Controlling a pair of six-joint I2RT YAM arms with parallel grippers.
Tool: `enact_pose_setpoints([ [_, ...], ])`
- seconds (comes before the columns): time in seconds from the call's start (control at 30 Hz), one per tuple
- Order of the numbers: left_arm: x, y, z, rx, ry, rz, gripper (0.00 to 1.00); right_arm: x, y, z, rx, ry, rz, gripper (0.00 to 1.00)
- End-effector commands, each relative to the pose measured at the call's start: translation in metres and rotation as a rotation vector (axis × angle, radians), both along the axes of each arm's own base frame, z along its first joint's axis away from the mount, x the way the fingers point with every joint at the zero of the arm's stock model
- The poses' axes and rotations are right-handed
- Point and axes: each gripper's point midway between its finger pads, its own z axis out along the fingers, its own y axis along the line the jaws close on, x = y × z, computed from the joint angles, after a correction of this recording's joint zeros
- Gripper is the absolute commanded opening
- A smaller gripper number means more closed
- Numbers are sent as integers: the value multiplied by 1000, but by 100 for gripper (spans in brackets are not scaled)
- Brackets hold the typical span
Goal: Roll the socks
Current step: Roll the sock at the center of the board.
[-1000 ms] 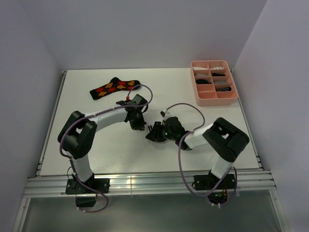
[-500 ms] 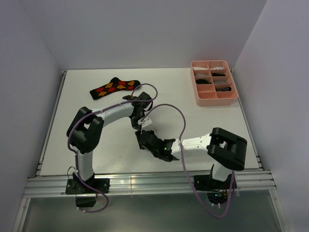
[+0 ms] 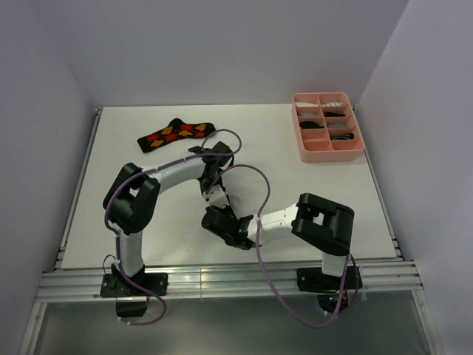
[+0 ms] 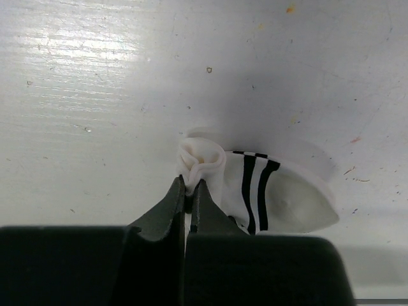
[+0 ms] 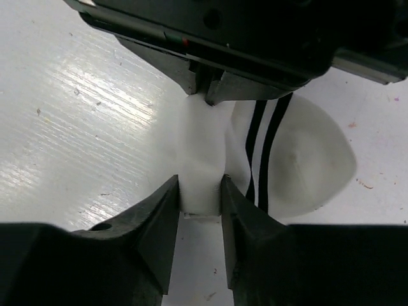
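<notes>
Soft knit white sock (image 4: 290,203) on scuffed, glossy table (image 4: 95,95).

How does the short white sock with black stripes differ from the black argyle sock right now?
The short white sock with black cuff stripes is bunched up; the black argyle sock with red-orange-yellow diamonds lies flat, stretched out. The white one is pinched by the left gripper and the right gripper; the argyle one lies untouched, apart from both. Both rest on the white table.
</notes>
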Motion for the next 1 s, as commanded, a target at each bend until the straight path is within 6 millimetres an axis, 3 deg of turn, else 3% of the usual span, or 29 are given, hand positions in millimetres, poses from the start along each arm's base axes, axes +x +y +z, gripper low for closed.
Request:
enact_pose_setpoints([
  [0.0,-5,-3,2,-4,16,-23,0,4,-4,-2,-32,-25,-35,37],
  [0.03,-5,-3,2,-7,18,-22,0,3,-5,-5,-36,-17,-30,32],
  [0.07,-5,-4,2,-12,15,-23,0,3,-6,-6,-37,-16,-32,16],
  [0.17,-5,-6,5,-31,5,-14,2,-1,-4,-7,-13,1,-13,0],
  [0.3,-1,-9,14,-77,-32,26,15,-9,-1,-6,47,42,19,0],
  [0.4,-1,-5,19,-125,-52,75,30,-19,-1,-9,148,126,57,0],
  [0.53,5,1,40,-233,-116,154,55,-26,-10,-14,280,251,86,0],
  [0.6,9,5,46,-275,-137,199,57,-19,-12,-11,369,296,68,0],
  [0.63,11,6,53,-307,-167,212,59,-29,-11,-15,404,359,113,0],
  [0.7,13,8,59,-344,-196,235,60,-21,-12,-11,495,398,97,0],
  [0.73,11,10,62,-364,-217,238,61,-34,-9,-15,527,473,143,0],
  [0.77,12,5,67,-402,-231,231,61,-31,-5,-8,588,476,161,0],
  [0.8,10,4,67,-416,-233,233,61,-27,-7,-5,646,509,141,0],
  [0.83,7,6,64,-416,-229,232,60,-36,-8,-10,672,572,167,0],
  [0.9,2,7,57,-419,-214,229,59,-28,-7,-2,774,599,160,0],
  [0.97,-1,5,51,-434,-204,226,59,-34,-10,-11,808,673,157,0],
])
